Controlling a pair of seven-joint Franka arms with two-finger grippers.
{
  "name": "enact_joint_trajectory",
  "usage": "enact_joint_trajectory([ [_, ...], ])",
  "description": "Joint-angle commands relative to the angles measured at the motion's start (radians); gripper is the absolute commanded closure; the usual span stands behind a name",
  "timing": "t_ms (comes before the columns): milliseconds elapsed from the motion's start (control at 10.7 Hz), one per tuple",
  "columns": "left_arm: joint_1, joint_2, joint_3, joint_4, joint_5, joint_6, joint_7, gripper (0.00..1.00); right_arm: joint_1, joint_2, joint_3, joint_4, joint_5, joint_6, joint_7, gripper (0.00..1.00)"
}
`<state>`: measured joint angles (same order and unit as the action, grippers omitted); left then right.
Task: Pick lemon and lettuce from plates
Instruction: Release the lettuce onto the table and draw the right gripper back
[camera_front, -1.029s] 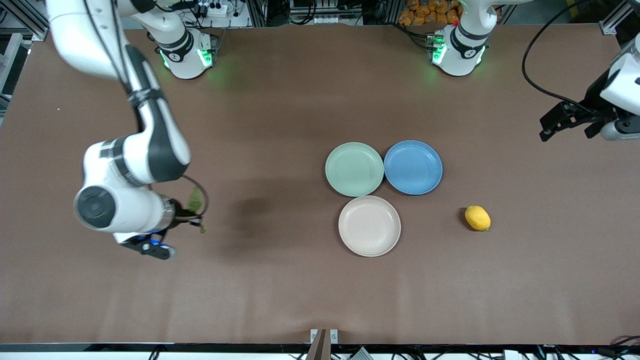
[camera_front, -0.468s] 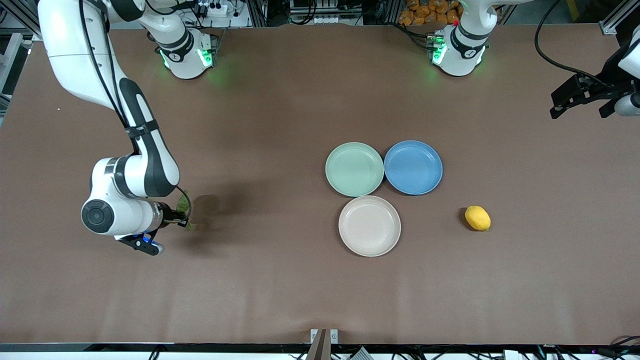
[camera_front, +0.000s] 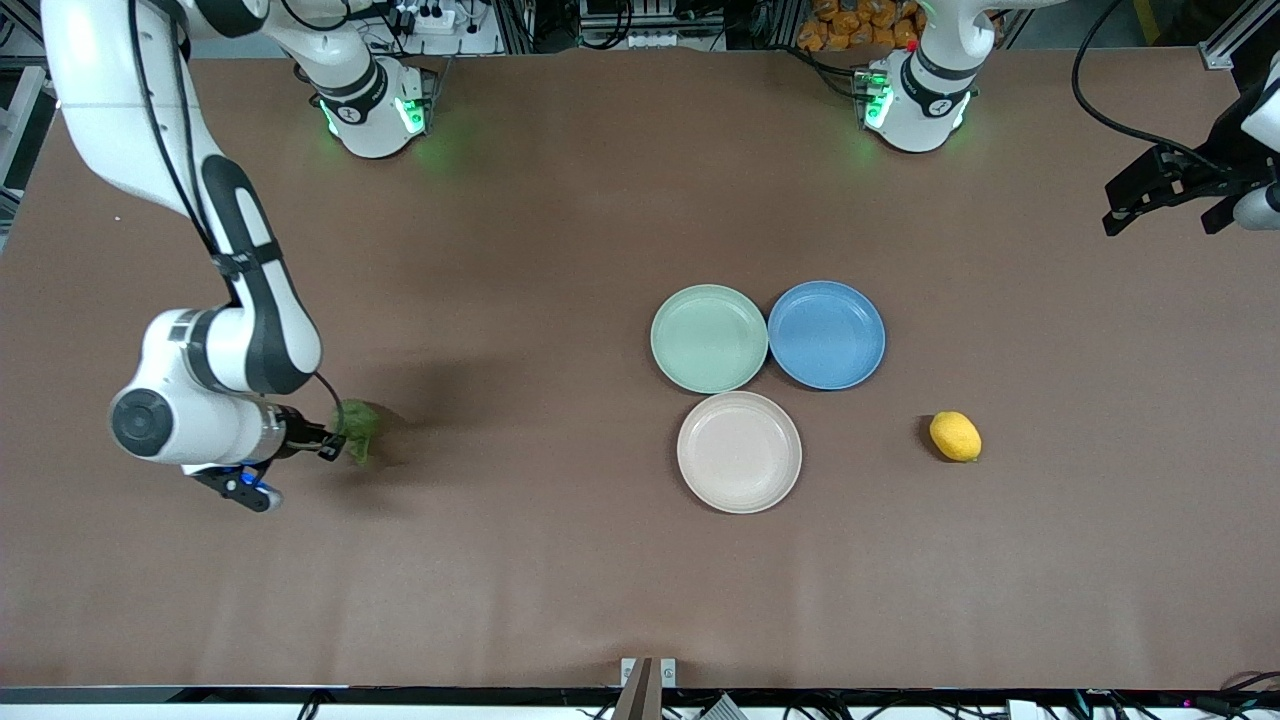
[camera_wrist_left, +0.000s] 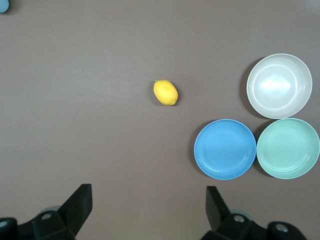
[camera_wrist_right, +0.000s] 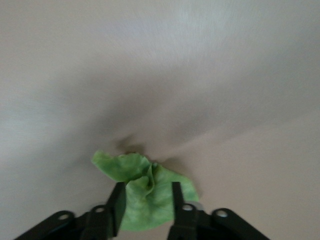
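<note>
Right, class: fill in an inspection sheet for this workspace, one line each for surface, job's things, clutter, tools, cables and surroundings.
Surface: brown matte table.
Job's things: small yellow oval lemon on the table, off the plates; green wrinkly lettuce leaf at the right arm's end; pale mint round plate and beige-cream round plate, both bare.
Clutter: blue round plate.
Tools: left tool open, waiting; right tool astride the lettuce, fingers parting.
Cables: black cable on left arm.
Surroundings: equipment racks, cables and a pile of orange items beyond the table's far edge.
</note>
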<state>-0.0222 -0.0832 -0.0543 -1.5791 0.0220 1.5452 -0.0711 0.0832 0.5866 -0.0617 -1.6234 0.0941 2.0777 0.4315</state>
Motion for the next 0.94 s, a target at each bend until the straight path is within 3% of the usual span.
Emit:
enact_joint_trajectory([
  [0, 0.008, 0.014, 0.002, 0.031, -0.025, -0.027, 0.03, 0.0, 0.001, -0.205, 0.016, -0.024, -0.004, -0.091, -0.007, 0.0],
  [468, 0.007, 0.022, 0.004, 0.031, -0.03, -0.027, 0.028, 0.0, 0.001, -0.379, 0.011, 0.007, -0.022, -0.186, -0.013, 0.0],
  [655, 0.008, 0.034, 0.004, 0.031, -0.053, -0.027, 0.024, 0.0, -0.008, -0.43, 0.002, 0.011, -0.069, -0.221, -0.023, 0.0],
  [842, 0.002, 0.034, 0.004, 0.031, -0.062, -0.027, 0.019, 0.0, 0.0, -0.497, -0.056, 0.013, -0.074, -0.301, -0.145, 0.0],
])
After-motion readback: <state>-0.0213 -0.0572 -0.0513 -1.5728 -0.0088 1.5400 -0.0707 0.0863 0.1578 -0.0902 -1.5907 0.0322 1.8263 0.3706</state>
